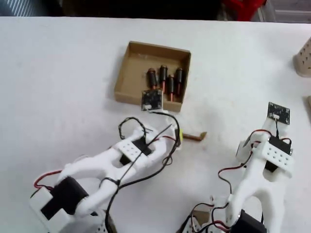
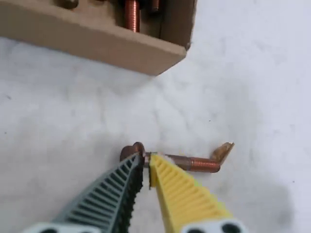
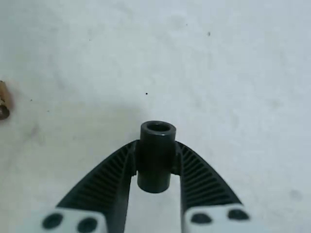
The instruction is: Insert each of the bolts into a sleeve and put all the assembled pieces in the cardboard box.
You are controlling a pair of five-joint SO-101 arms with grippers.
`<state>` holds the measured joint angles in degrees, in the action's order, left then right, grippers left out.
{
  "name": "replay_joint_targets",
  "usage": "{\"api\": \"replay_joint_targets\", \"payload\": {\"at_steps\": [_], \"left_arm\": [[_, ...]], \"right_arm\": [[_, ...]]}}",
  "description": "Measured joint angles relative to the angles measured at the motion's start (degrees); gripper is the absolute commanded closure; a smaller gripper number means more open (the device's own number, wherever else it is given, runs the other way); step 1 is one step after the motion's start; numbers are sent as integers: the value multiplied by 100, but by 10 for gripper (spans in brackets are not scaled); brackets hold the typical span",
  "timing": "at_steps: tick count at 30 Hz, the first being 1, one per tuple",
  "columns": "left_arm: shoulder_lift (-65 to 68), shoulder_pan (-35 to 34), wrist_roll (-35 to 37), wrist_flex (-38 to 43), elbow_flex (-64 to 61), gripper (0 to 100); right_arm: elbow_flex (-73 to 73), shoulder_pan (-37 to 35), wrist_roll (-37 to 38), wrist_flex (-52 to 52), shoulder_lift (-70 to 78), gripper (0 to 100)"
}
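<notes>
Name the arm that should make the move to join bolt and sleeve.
Left, probably. The left gripper is nearly shut above the bolt near its head, the bolt lying crosswise on the table, not held. The right gripper only needs to hold the sleeve, whose open bore faces outward.

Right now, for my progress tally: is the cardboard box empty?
Not empty: several assembled pieces lie inside the cardboard box.

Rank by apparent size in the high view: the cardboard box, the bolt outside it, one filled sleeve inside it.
1. Cardboard box, clearly largest.
2. Bolt and filled sleeve look about alike; not ranked.
</notes>
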<state>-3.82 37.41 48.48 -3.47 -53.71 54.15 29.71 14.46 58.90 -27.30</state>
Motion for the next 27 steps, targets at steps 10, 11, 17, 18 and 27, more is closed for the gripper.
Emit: {"api": "replay_joint_targets", "payload": {"at_steps": [10,11,17,18,27], "left_arm": [[0,747,290,-668,202,815],[0,747,378,-738,264,811],[0,396,668,-1213,607,746],[0,352,695,-1213,615,739],[695,299,721,-1380,1064,736]], "right_arm": [[0,0,0,0,0,981],[0,0,0,0,0,981],[26,-35,0,0,0,981],[62,-62,0,-35,0,981],[97,-97,0,-149,0,981]]}}
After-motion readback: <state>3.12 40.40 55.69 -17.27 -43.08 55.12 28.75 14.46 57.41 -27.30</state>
